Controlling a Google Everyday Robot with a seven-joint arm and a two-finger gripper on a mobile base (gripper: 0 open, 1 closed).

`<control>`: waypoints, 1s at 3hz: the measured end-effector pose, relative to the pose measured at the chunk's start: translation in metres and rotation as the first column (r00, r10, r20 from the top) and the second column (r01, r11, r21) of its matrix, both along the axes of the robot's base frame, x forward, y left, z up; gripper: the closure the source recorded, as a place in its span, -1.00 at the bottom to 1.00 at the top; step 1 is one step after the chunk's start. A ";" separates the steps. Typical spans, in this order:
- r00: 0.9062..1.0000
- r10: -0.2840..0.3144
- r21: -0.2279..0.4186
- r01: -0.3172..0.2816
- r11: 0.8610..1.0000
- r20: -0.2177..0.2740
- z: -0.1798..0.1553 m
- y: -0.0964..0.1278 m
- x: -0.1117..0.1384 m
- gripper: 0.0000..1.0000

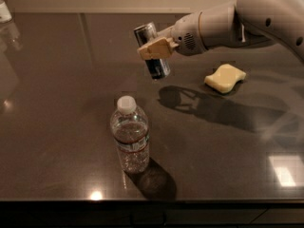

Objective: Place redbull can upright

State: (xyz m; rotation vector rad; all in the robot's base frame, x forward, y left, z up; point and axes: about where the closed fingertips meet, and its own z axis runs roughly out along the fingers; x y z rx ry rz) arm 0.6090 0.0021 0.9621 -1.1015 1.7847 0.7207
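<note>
The redbull can [152, 52] is a slim silver and dark blue can. It hangs in the air above the dark table [57, 103], nearly upright with its top leaning a little to the left. My gripper [155, 49] is shut on the can's middle, its tan fingers [156, 48] across the can's side. The white arm reaches in from the upper right. The can's shadow lies on the table below and to the right.
A clear plastic water bottle [130, 134] with a white cap stands upright near the front, below the can. A pale yellow sponge [225, 77] lies to the right. A small white object [4, 11] sits at the far left corner.
</note>
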 end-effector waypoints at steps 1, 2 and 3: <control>0.999 0.003 0.118 -0.007 0.993 0.041 0.000 -0.007 0.000 1.00; 0.996 0.010 0.216 -0.028 0.976 0.087 -0.005 -0.015 0.002 1.00; 0.990 0.014 0.288 -0.054 0.956 0.139 -0.013 -0.020 0.000 1.00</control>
